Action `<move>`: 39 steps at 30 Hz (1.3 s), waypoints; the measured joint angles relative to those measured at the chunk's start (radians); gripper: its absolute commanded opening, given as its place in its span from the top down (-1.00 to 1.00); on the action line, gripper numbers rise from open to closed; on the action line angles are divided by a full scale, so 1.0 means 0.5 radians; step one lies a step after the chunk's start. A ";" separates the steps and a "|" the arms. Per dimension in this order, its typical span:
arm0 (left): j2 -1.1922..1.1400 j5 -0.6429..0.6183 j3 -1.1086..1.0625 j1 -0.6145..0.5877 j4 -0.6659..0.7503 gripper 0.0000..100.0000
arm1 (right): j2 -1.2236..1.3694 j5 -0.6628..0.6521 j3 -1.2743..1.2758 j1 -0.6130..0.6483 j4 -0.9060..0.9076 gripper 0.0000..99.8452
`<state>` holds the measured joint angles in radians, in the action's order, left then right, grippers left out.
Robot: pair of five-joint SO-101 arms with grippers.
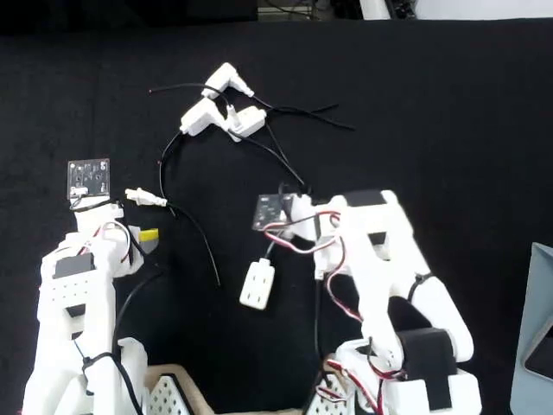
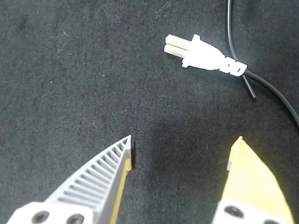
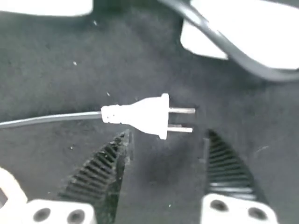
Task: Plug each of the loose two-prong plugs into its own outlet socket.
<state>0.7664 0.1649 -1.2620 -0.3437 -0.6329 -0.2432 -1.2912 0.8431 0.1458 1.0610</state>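
Observation:
A white two-prong plug (image 2: 203,53) on a black cable lies flat on the black cloth, a short way beyond my left gripper (image 2: 184,140). That gripper is open and holds nothing. From above, the same plug (image 1: 145,198) sits just past the yellow finger (image 1: 149,235). A second white plug (image 3: 145,116) with bare metal prongs lies close in front of my right gripper (image 3: 168,135), which is open with its black fingers on either side of empty cloth. A white outlet block (image 1: 257,284) lies beside the right arm (image 1: 380,251).
Three white adapters (image 1: 216,108) with tangled black cables lie at the far middle of the cloth, and their white bodies (image 3: 243,28) sit well beyond the right plug, off to its left. A grey object (image 1: 536,328) stands at the right edge. Open cloth lies to the far right.

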 measured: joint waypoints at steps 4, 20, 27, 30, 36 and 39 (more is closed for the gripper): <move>0.000 0.000 0.000 0.000 0.000 0.36 | 0.009 0.000 0.000 0.046 -0.028 0.41; 0.000 0.000 0.000 0.000 0.000 0.36 | 0.325 0.000 -0.126 0.043 0.021 0.95; 0.000 0.000 0.000 0.000 0.000 0.36 | 0.365 0.046 -0.212 -0.135 0.230 0.98; 0.000 0.000 0.000 0.000 0.000 0.36 | 0.393 0.224 -0.242 -0.270 0.365 0.98; 0.000 0.000 0.000 0.000 0.000 0.36 | 0.399 0.427 -0.341 -0.552 0.546 0.98; 0.000 0.000 0.000 0.000 0.000 0.36 | 0.399 0.439 -0.390 -0.635 0.552 0.92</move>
<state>0.7664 0.1649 -1.2620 -0.3437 -0.6329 -0.0437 -1.0717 0.6483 -0.1718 1.3372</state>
